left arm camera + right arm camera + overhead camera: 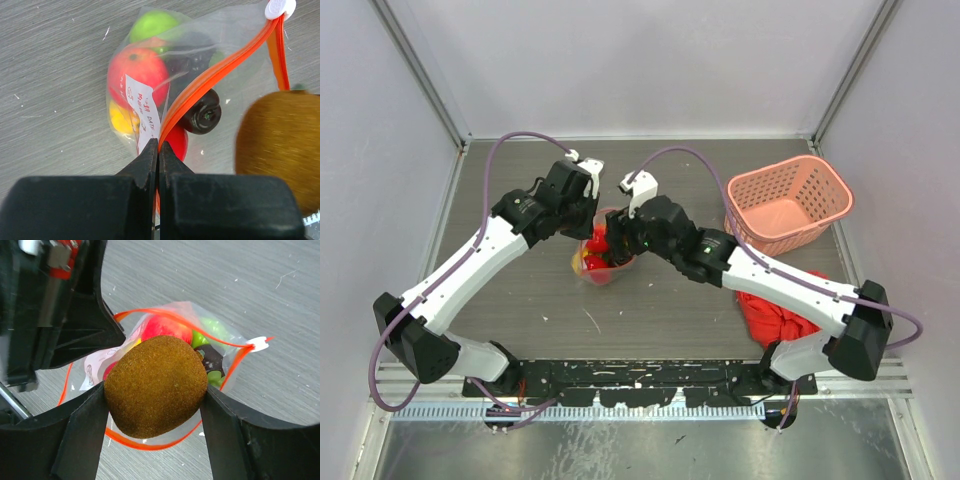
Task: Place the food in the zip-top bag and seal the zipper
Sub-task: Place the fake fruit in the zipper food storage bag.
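The clear zip-top bag [600, 262] lies at the table's middle, its mouth held open. In the left wrist view its red-orange zipper [215, 75] runs up from my left gripper [159, 145], which is shut on the strip. Inside show a red fruit [137, 70], a green fruit [152, 25], a yellow fruit [120, 117] and a dark one [202, 115]. My right gripper [155, 390] is shut on a brown fuzzy kiwi [156, 385] and holds it just above the bag's open mouth [150, 442]. The kiwi also shows in the left wrist view [277, 145].
A pink lattice basket [788, 205] stands at the back right. A red cloth [775, 315] lies at the right, under my right arm. Grey walls enclose the table on three sides.
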Controlling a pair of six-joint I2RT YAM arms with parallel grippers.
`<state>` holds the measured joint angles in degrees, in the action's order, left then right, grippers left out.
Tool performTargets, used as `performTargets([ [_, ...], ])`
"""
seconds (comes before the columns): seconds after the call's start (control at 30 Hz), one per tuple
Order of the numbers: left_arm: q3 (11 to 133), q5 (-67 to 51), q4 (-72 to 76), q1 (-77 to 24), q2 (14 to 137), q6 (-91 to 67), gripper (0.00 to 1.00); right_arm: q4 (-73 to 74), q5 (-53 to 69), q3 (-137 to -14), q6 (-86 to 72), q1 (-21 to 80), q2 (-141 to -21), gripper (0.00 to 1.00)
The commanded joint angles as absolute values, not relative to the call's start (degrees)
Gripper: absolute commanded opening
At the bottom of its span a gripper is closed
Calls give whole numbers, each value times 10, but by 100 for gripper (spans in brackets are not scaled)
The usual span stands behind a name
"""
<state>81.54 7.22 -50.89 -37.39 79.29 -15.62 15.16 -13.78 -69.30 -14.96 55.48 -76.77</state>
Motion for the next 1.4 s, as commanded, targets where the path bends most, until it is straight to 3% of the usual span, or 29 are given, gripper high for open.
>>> performTargets([
  [0.0,837,64,-487,-371,791,-158,0,111,-161,-709,-160,562,-791,60],
  [0.13,836,61,-486,-371,792,-158,0,98,-160,-706,-164,562,-817,65],
  [0.3,835,59,-486,-371,791,-158,0,91,-164,-714,-164,562,-838,86],
  [0.43,833,59,-484,-371,792,-157,0,85,-161,-720,-162,561,-839,95],
  [0.7,832,65,-485,-370,789,-147,0,90,-145,-711,-130,551,-785,100],
  [1.0,832,53,-481,-371,782,-119,0,41,52,-655,-122,431,-703,100],
  [1.2,821,5,-454,-371,771,-83,0,-49,151,-555,19,377,-640,96],
  [1.37,816,-36,-440,-371,766,-54,0,3,295,-572,40,268,-647,99],
])
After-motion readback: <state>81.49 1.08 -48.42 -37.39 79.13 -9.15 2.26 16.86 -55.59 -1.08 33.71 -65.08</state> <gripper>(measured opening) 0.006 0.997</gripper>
